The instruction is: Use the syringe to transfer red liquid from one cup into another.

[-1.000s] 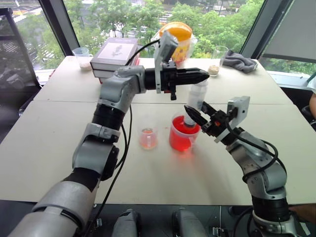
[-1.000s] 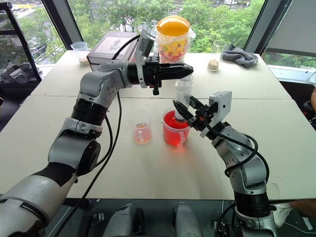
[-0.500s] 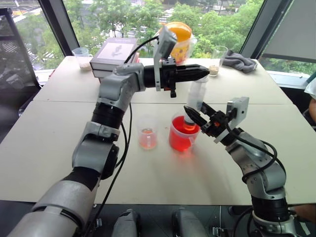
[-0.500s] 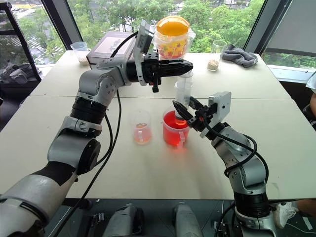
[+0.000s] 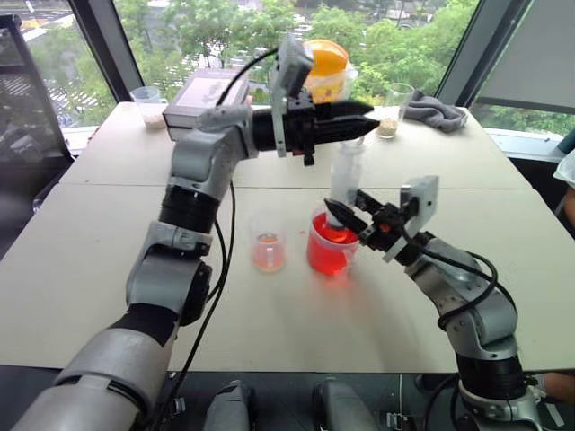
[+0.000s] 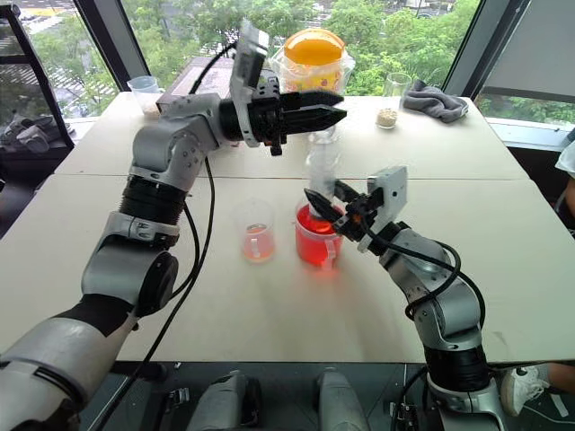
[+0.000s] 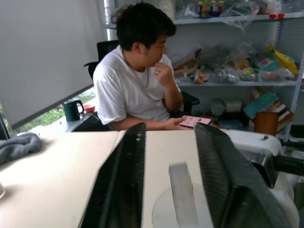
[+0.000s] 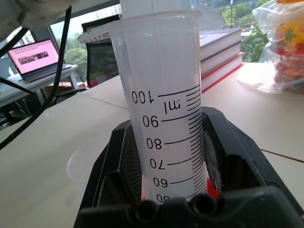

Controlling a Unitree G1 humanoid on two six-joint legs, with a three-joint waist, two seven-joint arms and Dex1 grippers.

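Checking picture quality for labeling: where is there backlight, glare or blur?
Eye views: bright windows behind, table evenly lit, red liquid glowing. Left wrist view: plunger top blurred between the left claw's fingers. Right wrist view: syringe scale sharp, background washed out.

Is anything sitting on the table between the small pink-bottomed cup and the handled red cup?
Nothing: the left eye view shows bare tabletop between the small cup and the handled red cup.

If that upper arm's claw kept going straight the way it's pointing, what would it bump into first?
Probably nothing close by: the left gripper points sideways, passing above the syringe. Its wrist view looks along bare table toward a seated person, though depth is hard to judge.
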